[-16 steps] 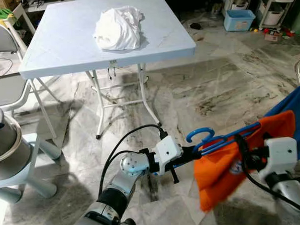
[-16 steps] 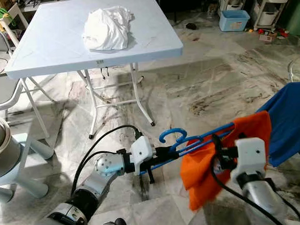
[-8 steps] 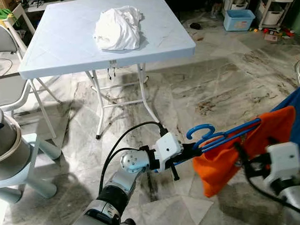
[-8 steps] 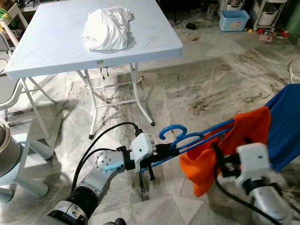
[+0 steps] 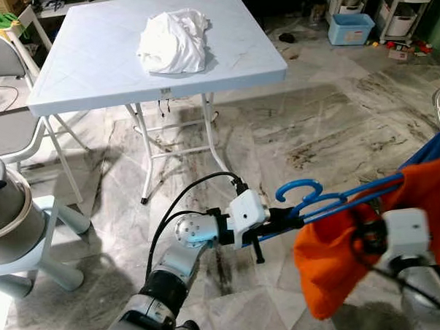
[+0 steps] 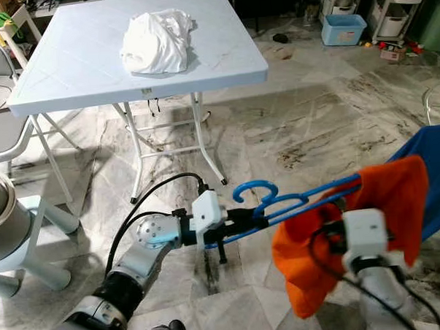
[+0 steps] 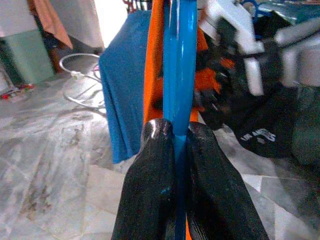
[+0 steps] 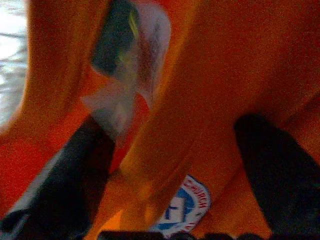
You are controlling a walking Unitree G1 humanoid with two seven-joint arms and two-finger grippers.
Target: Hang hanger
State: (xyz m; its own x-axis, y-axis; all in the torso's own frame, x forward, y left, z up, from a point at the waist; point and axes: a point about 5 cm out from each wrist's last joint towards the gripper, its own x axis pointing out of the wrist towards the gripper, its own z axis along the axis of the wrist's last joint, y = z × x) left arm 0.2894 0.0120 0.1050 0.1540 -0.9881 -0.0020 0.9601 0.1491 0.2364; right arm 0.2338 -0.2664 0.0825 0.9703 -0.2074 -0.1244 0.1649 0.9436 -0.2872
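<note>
The left gripper point(image 7: 174, 150) pinched the blue hanger point(image 5: 331, 200) between pressed fingers, keeping it level; the orange shirt point(image 5: 341, 258) draped beyond them, where the right gripper point(image 8: 165, 165) stood spread inside its folds, apparently steadying it

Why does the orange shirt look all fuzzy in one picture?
In the right wrist view the orange shirt sits right against the camera, so it is soft and dim. In the left wrist view the blue hanger is sharper, with bright glare at the top. The eye views are evenly lit.
</note>
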